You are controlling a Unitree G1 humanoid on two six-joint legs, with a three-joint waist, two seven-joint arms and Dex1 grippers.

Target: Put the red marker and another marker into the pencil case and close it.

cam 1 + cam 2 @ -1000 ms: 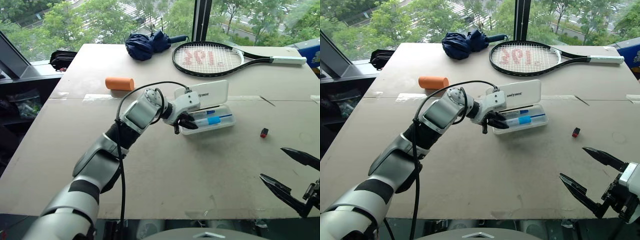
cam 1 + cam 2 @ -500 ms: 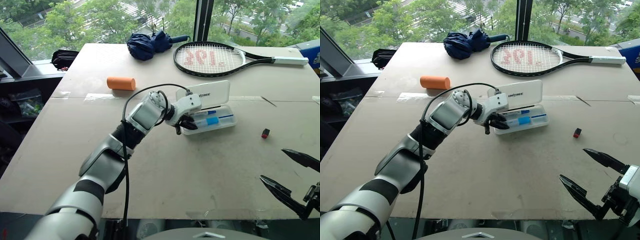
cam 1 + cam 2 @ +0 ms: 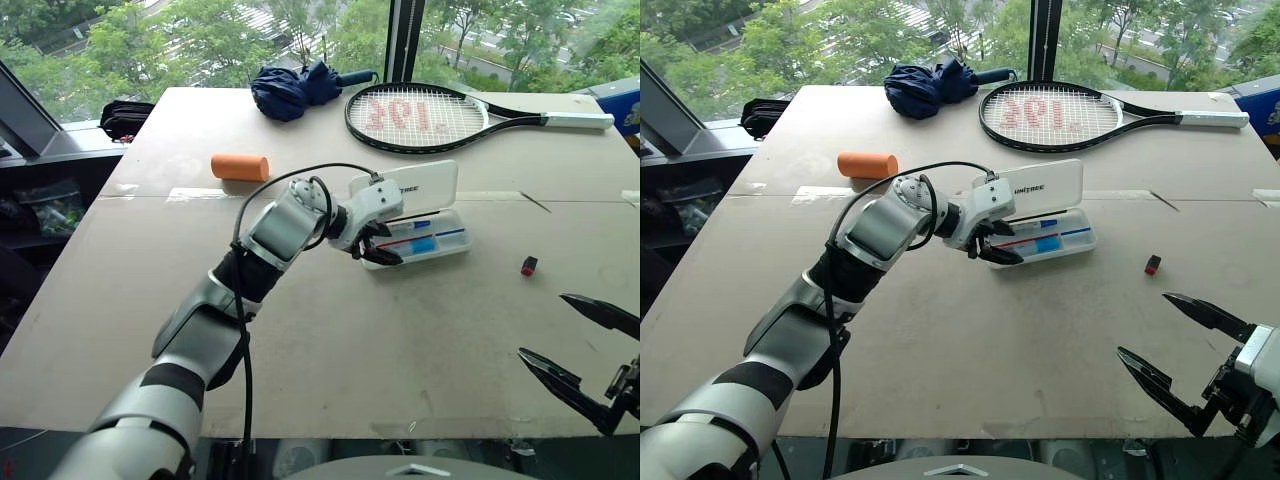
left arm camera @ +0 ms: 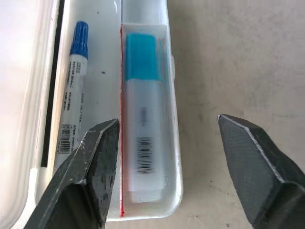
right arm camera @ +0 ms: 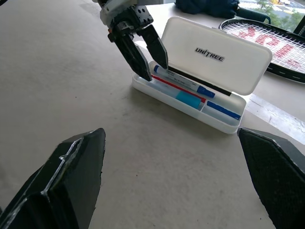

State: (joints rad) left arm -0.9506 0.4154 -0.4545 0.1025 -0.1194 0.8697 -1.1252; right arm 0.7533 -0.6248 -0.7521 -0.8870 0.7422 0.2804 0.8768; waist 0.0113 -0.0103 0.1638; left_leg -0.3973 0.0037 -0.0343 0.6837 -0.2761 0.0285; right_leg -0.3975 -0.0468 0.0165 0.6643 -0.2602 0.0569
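Observation:
The white pencil case lies open at mid-table, its lettered lid standing up behind the tray. In the tray lie a blue-capped marker and a cyan-capped marker. My left gripper hangs open just above the case's left end, fingers straddling the cyan-capped marker's end and holding nothing. Near the table's front right edge my right gripper is wide open and empty, well away from the case.
A small red-and-black piece lies on the table right of the case. An orange cylinder sits back left. A tennis racket and a folded navy umbrella lie at the far edge by the window.
My left gripper has opened and lifted a little from the case's left end. The cyan-capped marker now lies along the tray. The right arm has kept still.

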